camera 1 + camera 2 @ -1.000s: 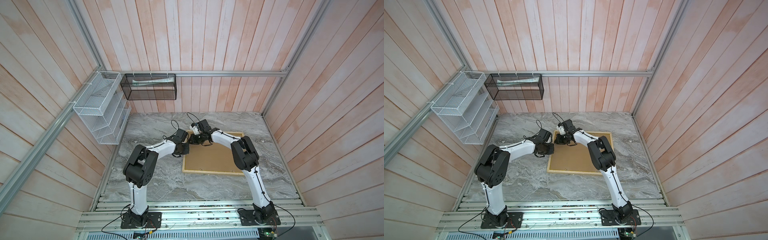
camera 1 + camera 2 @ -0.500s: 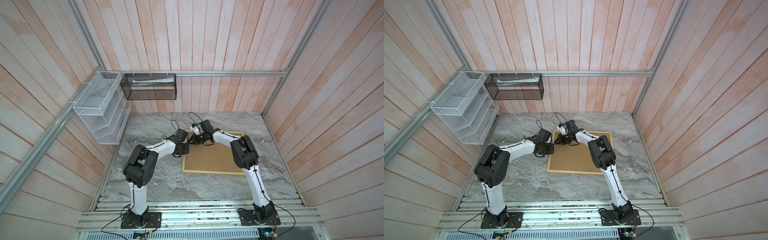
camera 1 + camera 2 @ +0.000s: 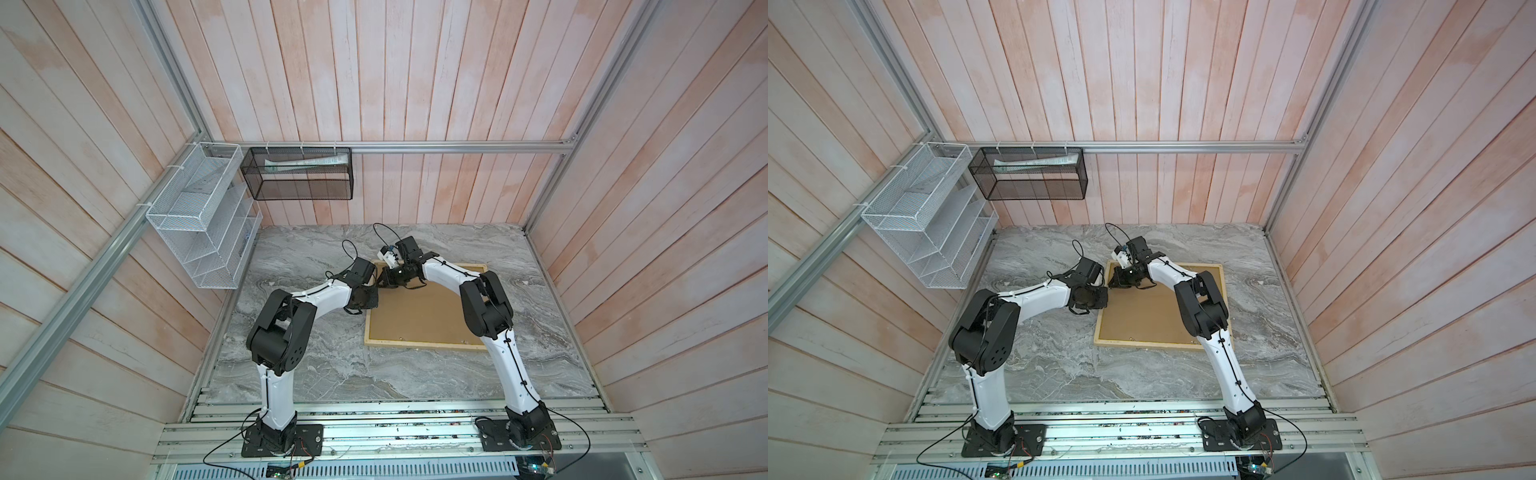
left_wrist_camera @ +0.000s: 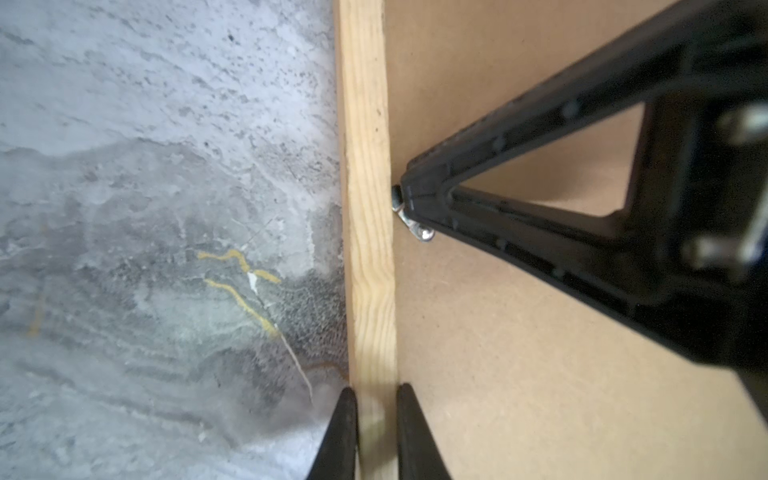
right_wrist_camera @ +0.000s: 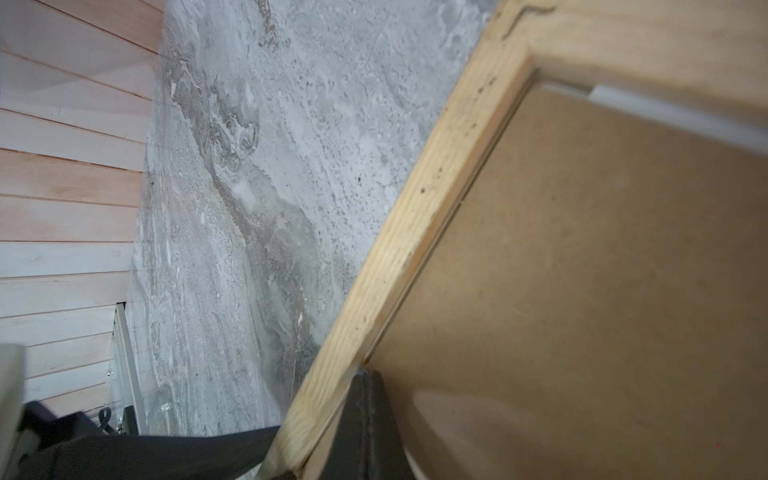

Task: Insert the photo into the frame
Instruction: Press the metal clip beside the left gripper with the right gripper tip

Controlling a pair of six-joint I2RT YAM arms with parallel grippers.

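**Desk:** Where's the photo?

**Me:** I can't find it in any view. The frame (image 3: pixel 415 344) lies face down on the table (image 3: pixel 316 365), with the brown backing board (image 3: pixel 419 311) seated inside it. At one corner of the frame a white sliver (image 5: pixel 665 112) shows under the rail. I can't tell whether that's the print.

**Desk:** And your jaws?

**Me:** My left gripper (image 4: pixel 376 411) is narrow and pinches the frame's rail on the left arm's side, one finger outside it and one on the board side. My right gripper (image 4: pixel 409 195) is fully closed, its tips against that rail's inner edge, touching a small metal tab (image 4: pixel 422 232). I see nothing held between them.

**Desk:** What worries you?

**Me:** Mostly slipping. If I push the tab with closed tips, they could skate off it and score the board or jab the rail. A hard sideways push could also drag the whole frame across the table if my left pinch gives. And if I pry the board up while a tab holds it, it could jam crooked inside the frame.
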